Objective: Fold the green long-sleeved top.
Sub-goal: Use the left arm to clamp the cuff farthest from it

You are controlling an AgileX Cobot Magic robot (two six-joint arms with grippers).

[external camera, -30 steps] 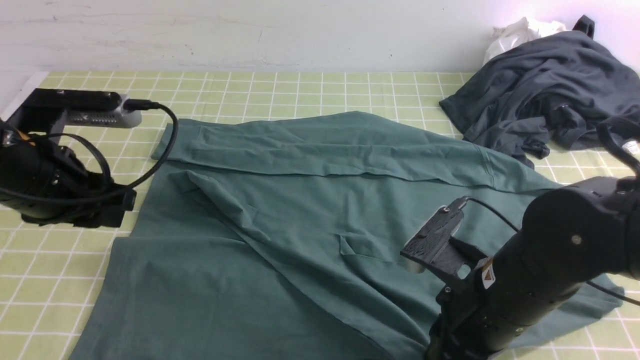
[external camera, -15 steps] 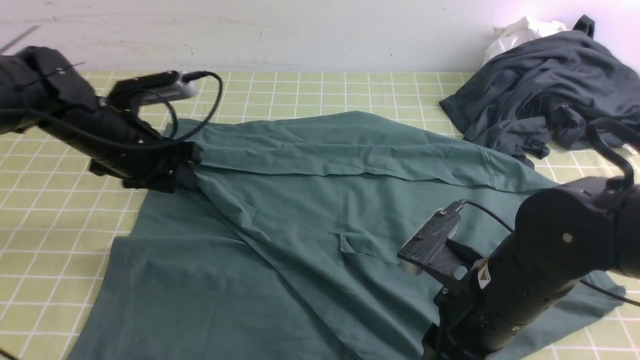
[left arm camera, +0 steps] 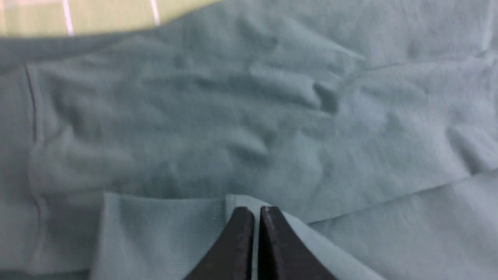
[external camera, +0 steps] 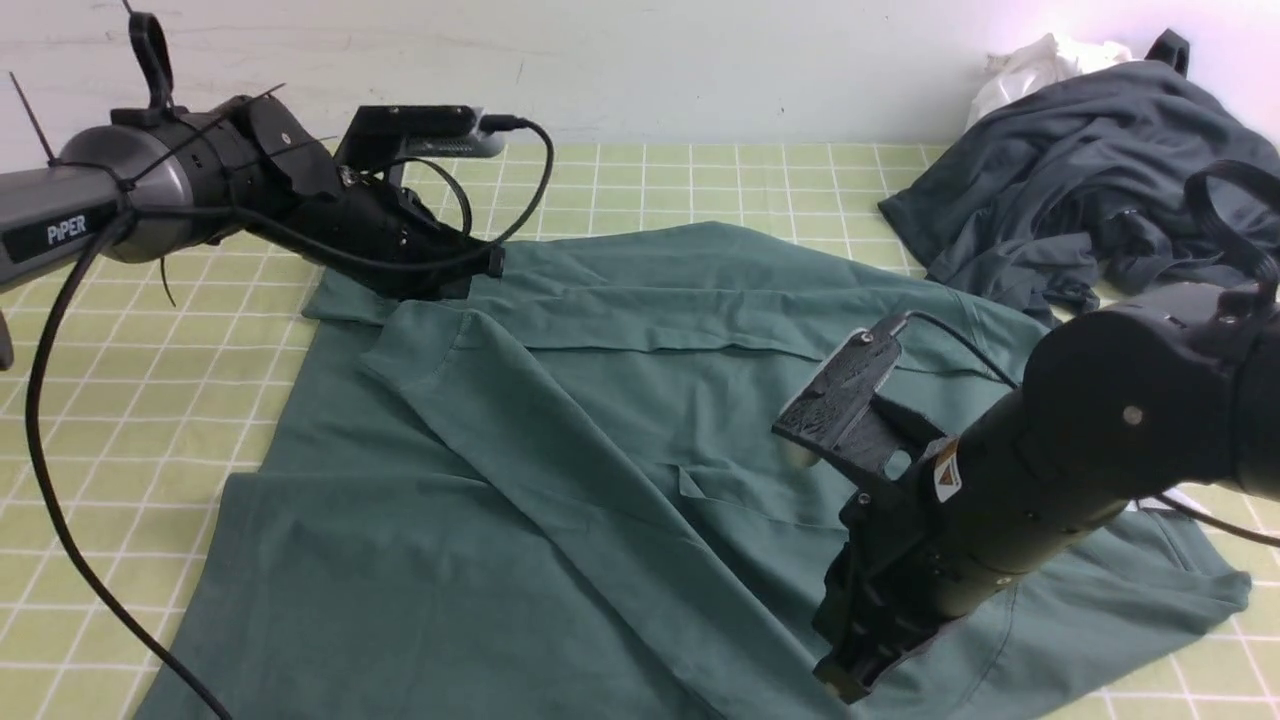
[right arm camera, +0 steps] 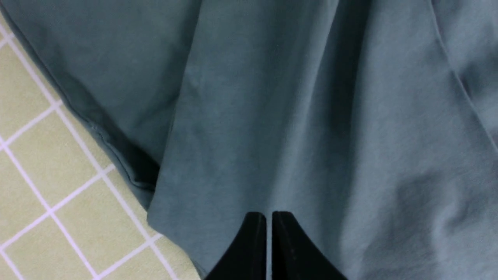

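The green long-sleeved top (external camera: 620,400) lies spread over the checked table. One sleeve (external camera: 520,440) runs diagonally across its body. My left gripper (external camera: 478,272) is at the top's far left part, shut on the sleeve's cuffed end. In the left wrist view (left arm camera: 256,212) its jaws are together with the cuff (left arm camera: 163,233) pinched between them. My right gripper (external camera: 845,685) is at the near right, low over the top. In the right wrist view (right arm camera: 269,217) its jaws are shut on a fold of the green fabric (right arm camera: 311,116), held a little above the table.
A dark charcoal-grey garment (external camera: 1090,170) lies heaped at the far right with a small white cloth (external camera: 1040,65) behind it, against the wall. The yellow-green checked table (external camera: 650,180) shows bare beyond the top and along its left side (external camera: 110,450).
My left arm swung in from the far left, moved right and farther back and shut on the sleeve's cuffed end. My right arm rose and shifted left, lifting the near right fabric.
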